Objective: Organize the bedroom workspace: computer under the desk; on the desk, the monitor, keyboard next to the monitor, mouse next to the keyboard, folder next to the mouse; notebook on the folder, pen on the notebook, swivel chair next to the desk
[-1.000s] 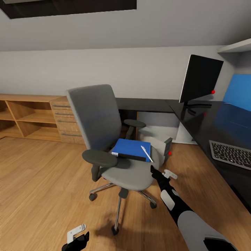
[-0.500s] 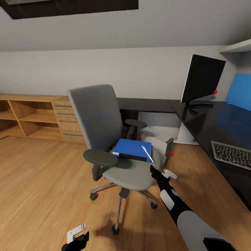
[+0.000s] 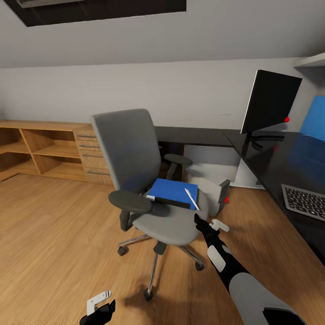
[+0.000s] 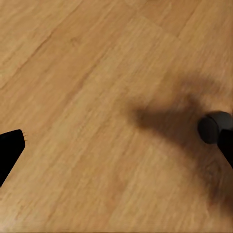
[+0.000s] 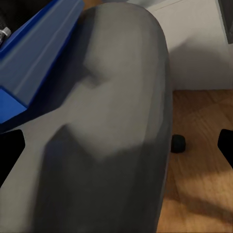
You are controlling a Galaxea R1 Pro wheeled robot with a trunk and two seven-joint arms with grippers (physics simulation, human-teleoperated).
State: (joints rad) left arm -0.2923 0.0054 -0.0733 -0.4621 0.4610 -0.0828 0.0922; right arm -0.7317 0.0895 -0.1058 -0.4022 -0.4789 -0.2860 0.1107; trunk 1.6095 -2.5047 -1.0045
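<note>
Fingers, head view: right gripper (image 3: 199, 220), black-fingered, sits just off the front edge of the chair seat, its fingers apart in the right wrist view; left gripper (image 3: 100, 308) hangs low over the floor.
Chair, head view: grey fabric swivel chair (image 3: 135, 153) with black armrests and chrome star base stands on the light wood floor (image 3: 54, 234), back toward the wall, seat facing the robot.
Folder, head view: flat bright blue rectangular folder (image 3: 174, 189) lies on the seat, long axis running across it, dark edge toward the robot.
Pen, head view: short thin white pen (image 3: 192, 199) lies on the folder's right end, pointing slantwise toward the right gripper.
Desk, head view: long black desk (image 3: 271, 158) carries the wide black monitor (image 3: 271, 102) on its stand and the dark keyboard (image 3: 304, 199) near the right edge.
Computer, head view: light grey tower case (image 3: 212, 193) stands on the floor beside the desk, behind the chair.
Left wrist view: left fingers spread wide over wood floor, a black caster (image 4: 216, 127) near one fingertip.
Right wrist view: grey seat fills the middle, blue folder at one corner.
Writing: none readable.
</note>
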